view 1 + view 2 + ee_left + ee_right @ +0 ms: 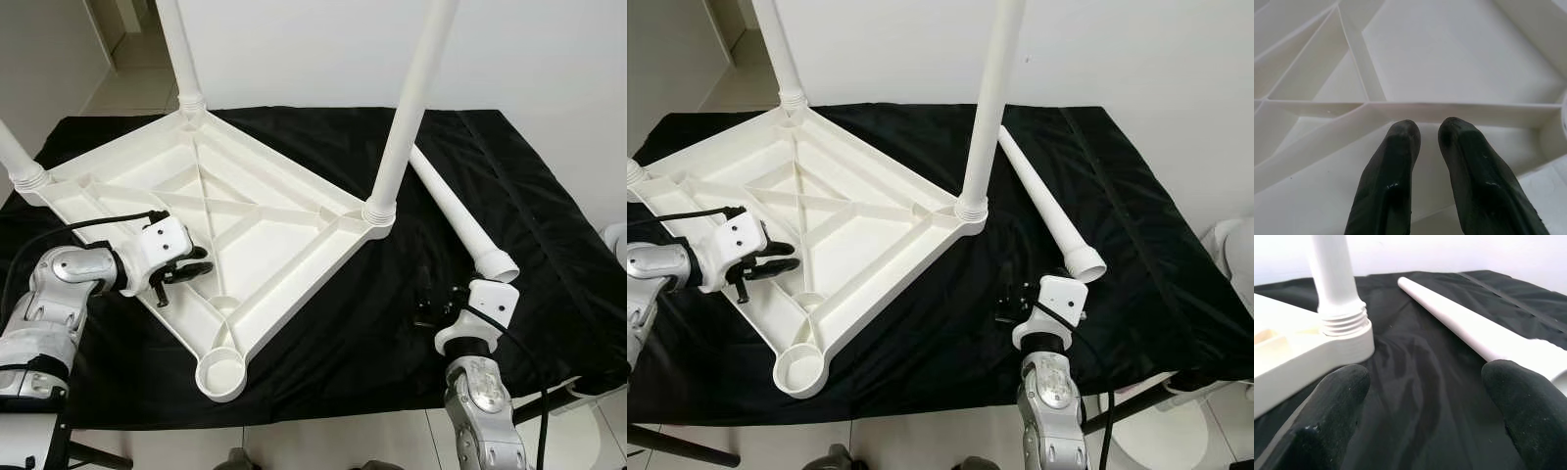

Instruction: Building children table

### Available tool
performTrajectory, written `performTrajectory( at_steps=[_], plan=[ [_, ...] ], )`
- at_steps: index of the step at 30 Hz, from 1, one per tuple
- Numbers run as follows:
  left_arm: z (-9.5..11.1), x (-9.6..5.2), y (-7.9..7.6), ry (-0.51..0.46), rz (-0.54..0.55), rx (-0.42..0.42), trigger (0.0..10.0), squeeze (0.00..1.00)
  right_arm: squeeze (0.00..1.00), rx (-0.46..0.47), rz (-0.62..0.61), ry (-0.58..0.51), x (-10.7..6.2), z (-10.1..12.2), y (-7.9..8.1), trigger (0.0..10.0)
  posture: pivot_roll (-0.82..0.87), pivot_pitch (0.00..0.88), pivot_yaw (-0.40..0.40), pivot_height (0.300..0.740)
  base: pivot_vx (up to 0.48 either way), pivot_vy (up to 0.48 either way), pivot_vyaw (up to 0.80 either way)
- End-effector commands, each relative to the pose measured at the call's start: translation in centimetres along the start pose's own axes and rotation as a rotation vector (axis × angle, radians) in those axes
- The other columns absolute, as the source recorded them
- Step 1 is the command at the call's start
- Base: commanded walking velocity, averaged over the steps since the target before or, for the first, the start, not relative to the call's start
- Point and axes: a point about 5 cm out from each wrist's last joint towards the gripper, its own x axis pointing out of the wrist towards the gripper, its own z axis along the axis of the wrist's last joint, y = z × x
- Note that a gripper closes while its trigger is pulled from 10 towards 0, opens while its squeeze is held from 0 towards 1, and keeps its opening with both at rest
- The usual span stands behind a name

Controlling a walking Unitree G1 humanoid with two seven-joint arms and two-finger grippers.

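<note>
Upturned white tabletop on a black cloth, three legs screwed in, near corner socket empty. Left gripper over the ribbed underside, fingers narrowly parted, holding nothing. Right gripper spread wide above the cloth, loose leg just beyond its fingertips. White walls, pale floor.

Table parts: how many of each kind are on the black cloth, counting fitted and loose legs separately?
Upturned tabletop: 1
Legs standing in corner sockets: 3
Loose leg lying on the cloth: 1
Empty corner socket: 1
Total parts: 5
</note>
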Motion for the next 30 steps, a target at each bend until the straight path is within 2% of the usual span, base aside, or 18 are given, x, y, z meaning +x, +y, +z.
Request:
performTrajectory(
  at_steps=[1,4,9,13,16,18,19,22,26,30],
  plan=[
    [-0.2,-0.3,1.2,0.018,0.22,0.022,10.0,0.0,0.0,0.001,-0.002,0.005,0.0,-0.2,-0.1,10.0,0.0,0.0,0.012,0.74,0.0,0.0,0.0],
    [-0.4,-0.2,1.2,0.024,0.212,0.031,10.0,0.0,0.0,-0.002,0.003,0.003,0.1,-0.2,-0.2,10.0,0.0,0.0,0.009,0.74,0.0,0.0,0.0],
    [0.0,0.7,0.0,0.003,0.134,0.083,10.0,0.0,0.0,-0.021,0.013,-0.006,0.4,0.1,-0.5,10.0,0.0,0.0,0.007,0.74,0.0,0.0,0.0],
    [0.9,2.4,-2.3,-0.047,0.013,0.121,10.0,0.0,0.0,-0.04,0.016,-0.018,0.9,0.4,-1.1,10.0,0.0,0.0,0.014,0.74,0.0,0.0,0.0],
    [1.0,2.9,-2.9,-0.064,-0.011,0.124,10.0,0.0,0.0,-0.043,0.013,-0.024,1.1,0.5,-1.2,10.0,-0.01,0.0,0.017,0.74,0.0,0.0,0.0],
    [1.3,3.7,-4.1,-0.101,-0.055,0.116,10.0,0.0,0.0,-0.045,0.009,-0.03,1.3,0.7,-1.4,10.0,-0.01,0.0,0.018,0.74,0.0,0.0,0.0],
    [1.3,3.7,-4.1,-0.101,-0.055,0.116,10.0,0.0,0.0,-0.045,0.009,-0.03,1.3,0.7,-1.4,10.0,-0.01,0.0,0.018,0.74,0.0,0.0,0.0],
    [2.5,5.1,-5.7,-0.186,-0.088,0.071,10.0,0.0,0.0,-0.045,0.004,-0.035,1.4,0.8,-1.5,10.0,-0.01,0.0,0.02,0.74,0.0,0.0,0.0],
    [3.0,5.5,-6.1,-0.216,-0.086,0.059,10.0,0.0,0.0,-0.044,0.004,-0.036,1.4,0.8,-1.4,10.0,-0.01,0.0,0.024,0.74,0.0,0.0,0.0],
    [4.8,7.0,-7.2,-0.291,-0.048,0.013,10.0,0.0,0.0,-0.038,0.007,-0.029,1.2,0.6,-1.2,10.0,-0.01,0.0,0.03,0.74,0.0,0.0,0.0]
  ],
)
